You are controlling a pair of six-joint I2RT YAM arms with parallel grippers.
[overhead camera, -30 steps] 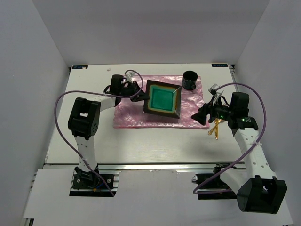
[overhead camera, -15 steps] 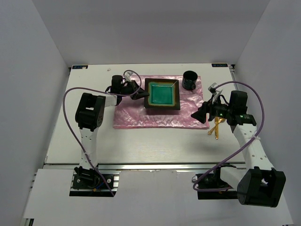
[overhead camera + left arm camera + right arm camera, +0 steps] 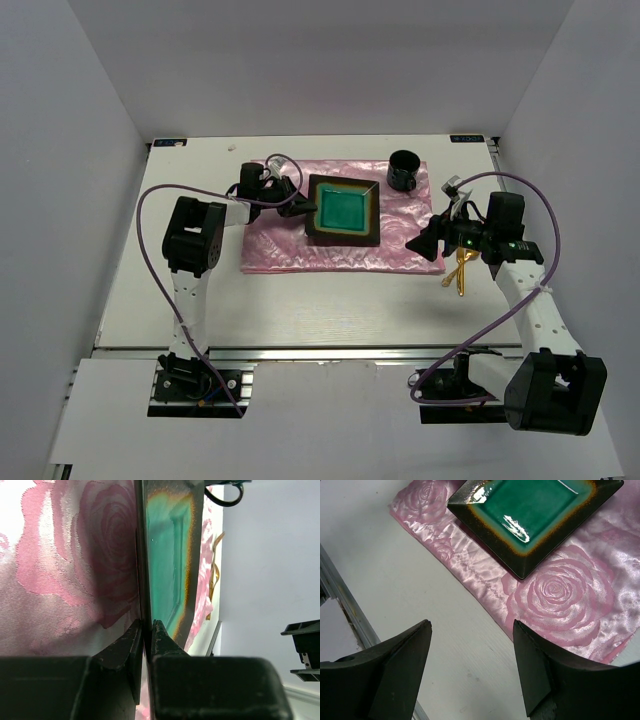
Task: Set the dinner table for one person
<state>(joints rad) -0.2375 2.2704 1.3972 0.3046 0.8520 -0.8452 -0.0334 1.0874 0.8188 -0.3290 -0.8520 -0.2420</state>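
The left gripper [image 3: 145, 626] is clamped on the left rim of the green square plate [image 3: 344, 211], apparently to square it on the pink placemat [image 3: 285, 252], which lies on the far half of the dinner table [image 3: 300, 305]. The right gripper [image 3: 471, 625], jaws wide and empty, hovers beside the gold cutlery [image 3: 461, 270], probably its next pickup.

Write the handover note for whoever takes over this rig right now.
Left gripper: shut on the left rim of the green plate.
Right gripper: open, empty, near the right edge of the placemat.
Plate is mid-placemat. The black cup is at its far right corner. The gold cutlery lies on the dinner table, right of the placemat.
Done: placemat, plate and cup set.
Left: release plate, lay cutlery beside it.
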